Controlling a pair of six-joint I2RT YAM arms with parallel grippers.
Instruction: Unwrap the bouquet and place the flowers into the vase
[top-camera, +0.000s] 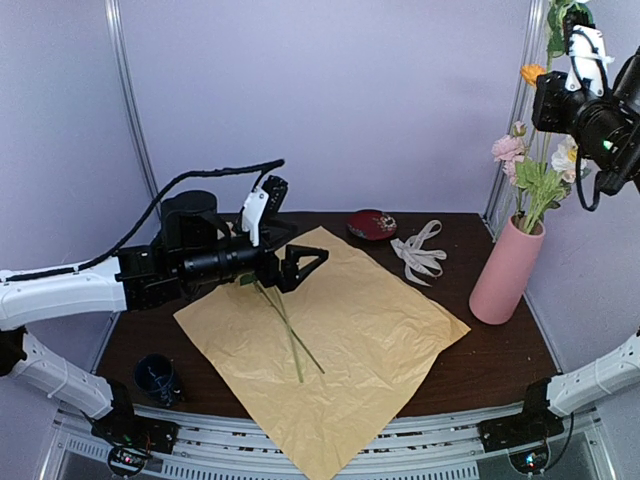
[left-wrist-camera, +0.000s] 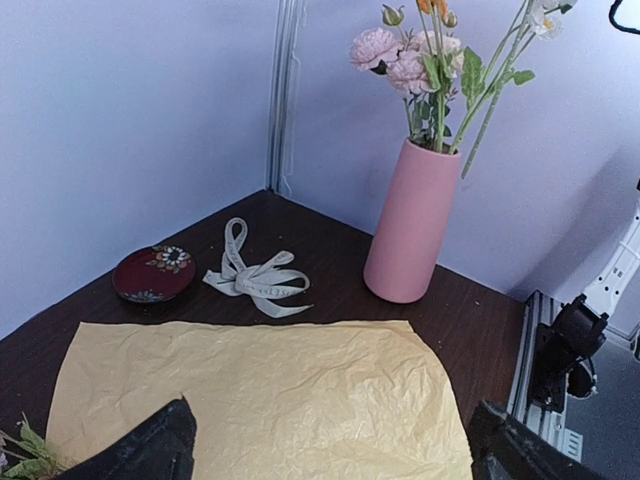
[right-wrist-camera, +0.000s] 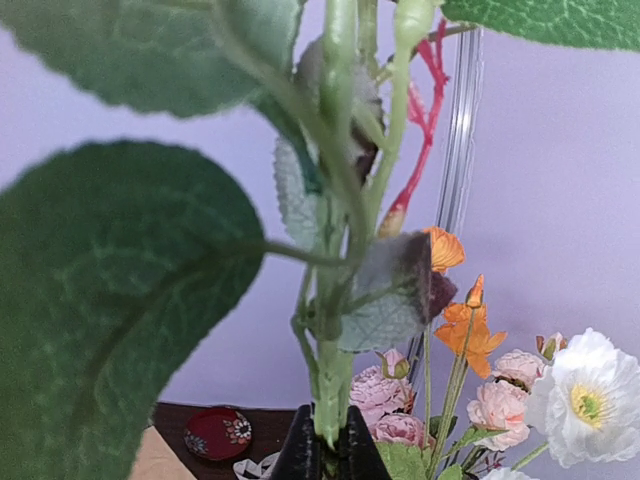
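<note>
**Top external view.** The wrapping paper lies opened flat on the dark surface, its near corner hanging past the front edge. The left gripper hangs well above the paper's far-left part with its jaws spread wide and nothing between them. Two loose stems lie on the paper. Their far ends run under the gripper. The cream ribbon lies untied beyond the paper, beside a dark red dish. The pink vase stands upright at the right, off the paper, with flowers already in it. The right gripper is high above the vase. A blue cup sits at the near left.

**Left wrist view.** Both fingertips show at the bottom corners, far apart, with bare paper between them. Green leaves show at the lower left. The ribbon, dish and vase with its flowers stand beyond.

**Right wrist view.** The right gripper is pressed together, pinching a leafy stem that rises upright toward the lens. Pink, white and orange flowers lie below. The dish shows farther down.
</note>
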